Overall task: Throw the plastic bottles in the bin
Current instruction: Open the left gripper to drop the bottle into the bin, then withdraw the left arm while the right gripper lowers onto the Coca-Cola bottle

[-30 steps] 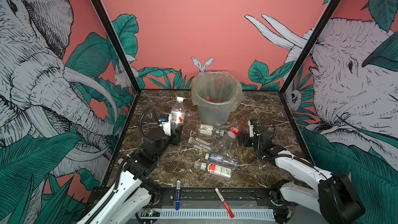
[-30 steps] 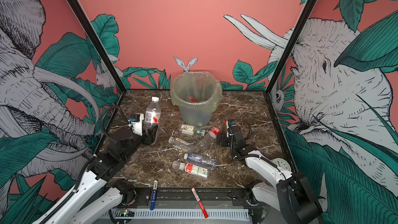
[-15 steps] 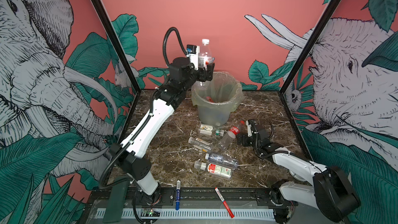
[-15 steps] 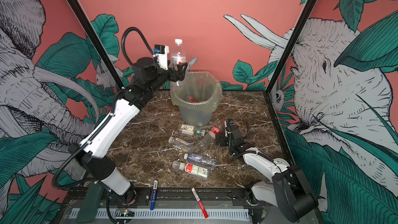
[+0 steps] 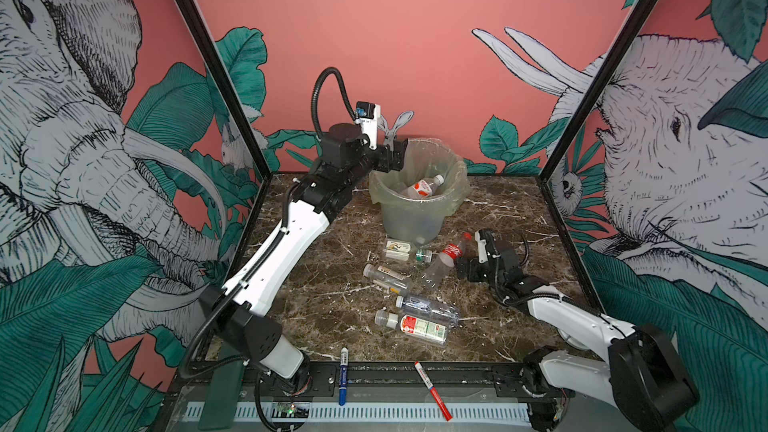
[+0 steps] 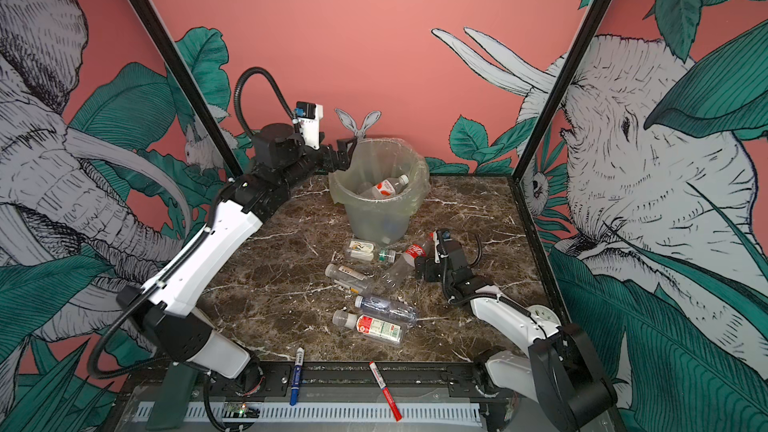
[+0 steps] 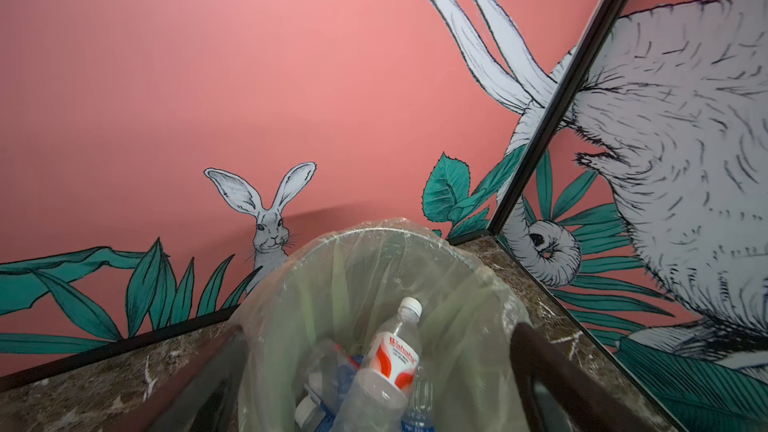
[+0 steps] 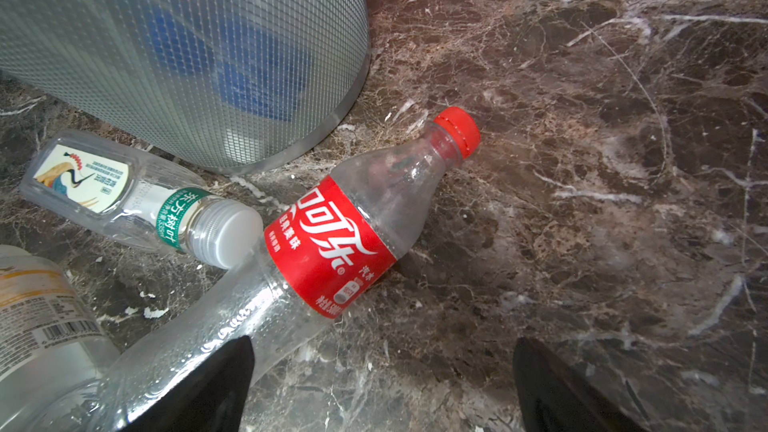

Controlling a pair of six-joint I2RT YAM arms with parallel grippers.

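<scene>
The bin stands at the back middle of the marble table. My left gripper hangs open and empty just over its left rim. Inside, a white-capped bottle with a red and white label lies on other bottles. Several plastic bottles lie in front of the bin. The red-capped cola bottle is nearest my right gripper. That gripper is low and open, with bare marble between its fingers and one finger over the bottle's clear lower body.
A green-banded bottle touches the cola bottle. Three more bottles lie nearer the front. A blue marker and a red marker rest on the front rail. Black frame posts and printed walls close in three sides.
My left arm swung up from the table's left with the white-capped bottle, opened over the bin, and the bottle now lies inside. My right gripper edged closer to the cola bottle.
</scene>
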